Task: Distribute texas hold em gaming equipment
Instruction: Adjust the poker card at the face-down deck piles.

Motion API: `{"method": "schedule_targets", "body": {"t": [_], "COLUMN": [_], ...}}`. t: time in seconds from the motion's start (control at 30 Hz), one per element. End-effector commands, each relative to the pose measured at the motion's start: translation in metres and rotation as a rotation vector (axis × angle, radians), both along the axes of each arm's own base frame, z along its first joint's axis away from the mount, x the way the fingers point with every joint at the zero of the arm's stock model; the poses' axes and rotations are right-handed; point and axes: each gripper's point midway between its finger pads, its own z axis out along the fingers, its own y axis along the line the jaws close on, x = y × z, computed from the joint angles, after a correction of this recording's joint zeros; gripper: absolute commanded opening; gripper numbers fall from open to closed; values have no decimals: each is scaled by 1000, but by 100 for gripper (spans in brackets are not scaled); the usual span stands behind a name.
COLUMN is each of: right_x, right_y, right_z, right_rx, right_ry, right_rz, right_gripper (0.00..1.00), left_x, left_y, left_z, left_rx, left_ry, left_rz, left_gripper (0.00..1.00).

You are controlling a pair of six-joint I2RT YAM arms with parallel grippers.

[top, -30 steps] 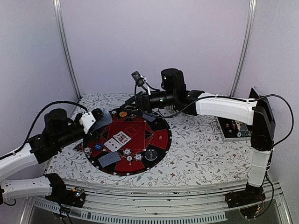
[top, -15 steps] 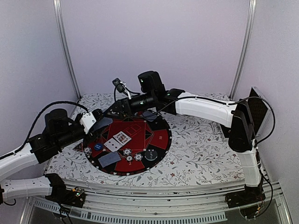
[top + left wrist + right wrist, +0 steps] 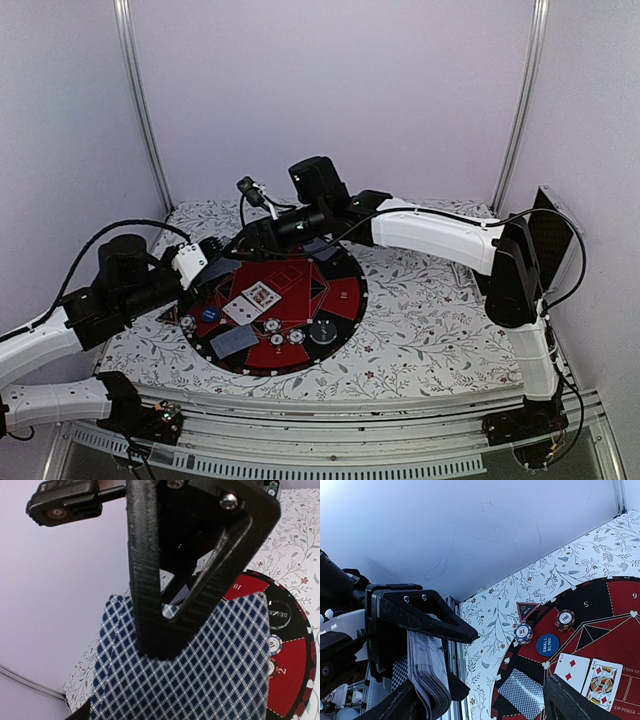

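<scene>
My left gripper holds a deck of playing cards above the left rim of the mat. In the left wrist view a finger of my right gripper reaches over the blue-checked card backs. My right gripper reaches across and is open just beside the deck. In the right wrist view the deck shows edge-on in the left gripper, and the right gripper has its jaws wide apart. Two face-up cards, face-down cards in two places and chips lie on the mat.
The round red-and-black mat carries a blue small-blind disc, a black dealer button and an orange chip. The right wrist view shows a 10 chip and a 100 chip stack. A dark panel stands at the right.
My right arm has swung left across the mat until its open gripper is next to the deck. My left gripper with the deck has barely moved.
</scene>
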Motion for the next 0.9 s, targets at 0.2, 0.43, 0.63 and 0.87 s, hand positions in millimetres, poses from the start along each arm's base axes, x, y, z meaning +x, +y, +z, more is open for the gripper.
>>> {"method": "schedule_targets", "body": {"t": [0.2, 0.43, 0.63, 0.87], "right_x": [-9, -24, -32, -25], "right_y": [-11, -10, -11, -18], "right_z": [26, 38, 48, 53], "right_rx": [-7, 32, 55, 47], "right_ry": [-38, -8, 31, 33], "right_rz": [27, 106, 143, 112], "right_gripper": [66, 39, 11, 2], "left_x": [0, 1, 1, 1], "left_y": [-2, -1, -1, -1], "left_z": [15, 15, 15, 16], "left_rx": [-41, -39, -39, -41], "left_ry": [-47, -48, -47, -49], "left_rz": [-3, 3, 7, 9], "left_gripper": [53, 53, 53, 53]}}
